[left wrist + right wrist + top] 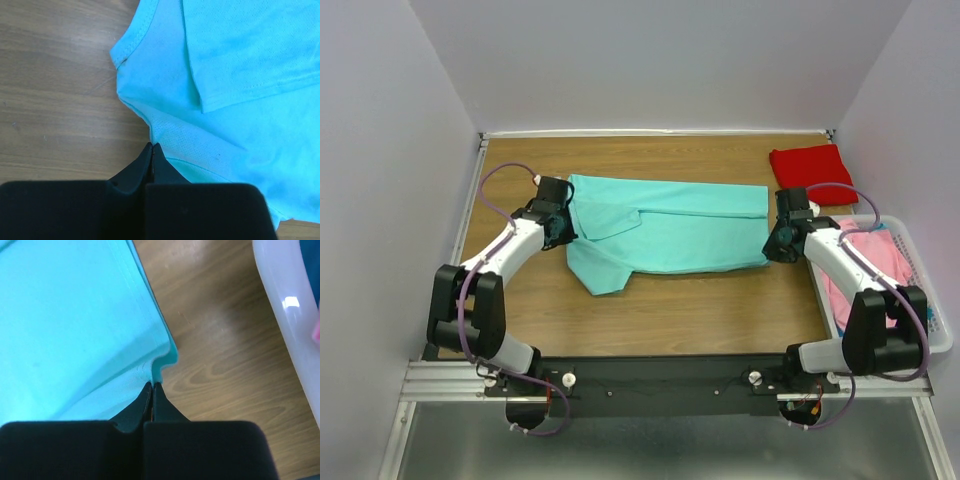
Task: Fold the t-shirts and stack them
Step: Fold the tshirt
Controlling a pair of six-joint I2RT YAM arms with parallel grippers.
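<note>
The aqua-teal t-shirt lies partly folded across the middle of the table, one sleeve turned over on top. My left gripper is at its left edge, jaws shut on the cloth edge at the fingertips; the shirt stretches away from them. My right gripper is at its right edge, jaws shut on the puckered hem; the shirt fills the left of that view. A folded bright red t-shirt lies at the back right. A pink t-shirt lies in the basket with a blue-teal one behind it.
The white plastic basket stands at the table's right edge, close to my right arm; its rim shows in the right wrist view. Grey walls enclose the table on the left, back and right. Bare wood lies in front of the shirt.
</note>
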